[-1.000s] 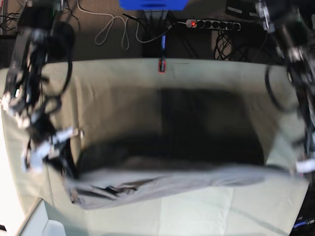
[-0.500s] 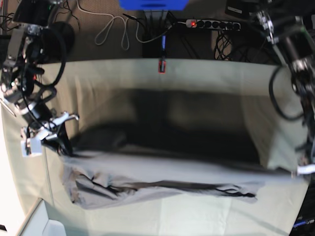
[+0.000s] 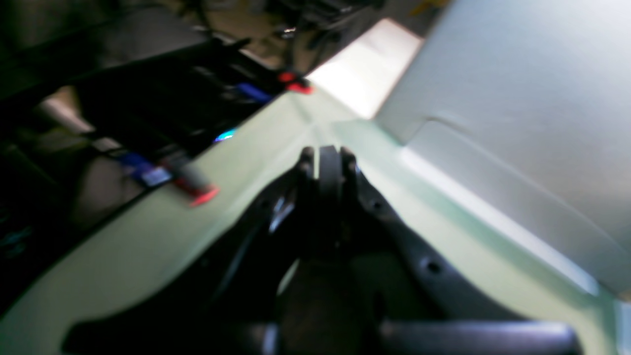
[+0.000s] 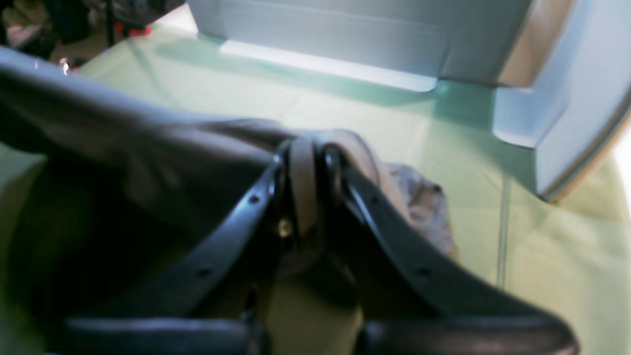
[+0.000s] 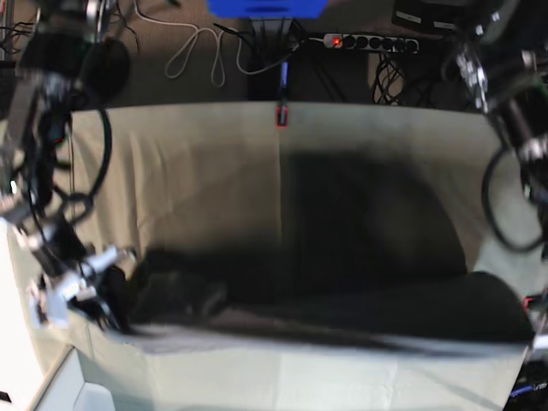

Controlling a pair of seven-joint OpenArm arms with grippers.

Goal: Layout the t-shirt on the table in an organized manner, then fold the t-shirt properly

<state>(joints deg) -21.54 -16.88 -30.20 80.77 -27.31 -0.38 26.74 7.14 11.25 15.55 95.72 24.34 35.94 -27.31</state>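
Observation:
The grey t-shirt (image 5: 342, 304) hangs stretched in a blurred dark band between my two grippers, above the near part of the table (image 5: 205, 163). At the left of the base view my right gripper (image 5: 101, 295) is shut on one end; the right wrist view shows a fold of the t-shirt (image 4: 148, 148) pinched in my right gripper (image 4: 304, 148). My left gripper (image 5: 533, 330) holds the other end at the right edge. In the left wrist view my left gripper (image 3: 328, 155) is shut with a thin dark strip of cloth between its fingers.
A white box (image 5: 81, 387) stands at the near left corner; its walls show in both wrist views (image 4: 345, 34) (image 3: 517, 98). A red clamp (image 5: 281, 114) grips the far table edge. A power strip (image 5: 364, 41) and cables lie on the floor beyond.
Both grippers have moved toward the near edge with the shirt. Its lower edge, which lay pale on the table, is now drawn up into a taut dark band.

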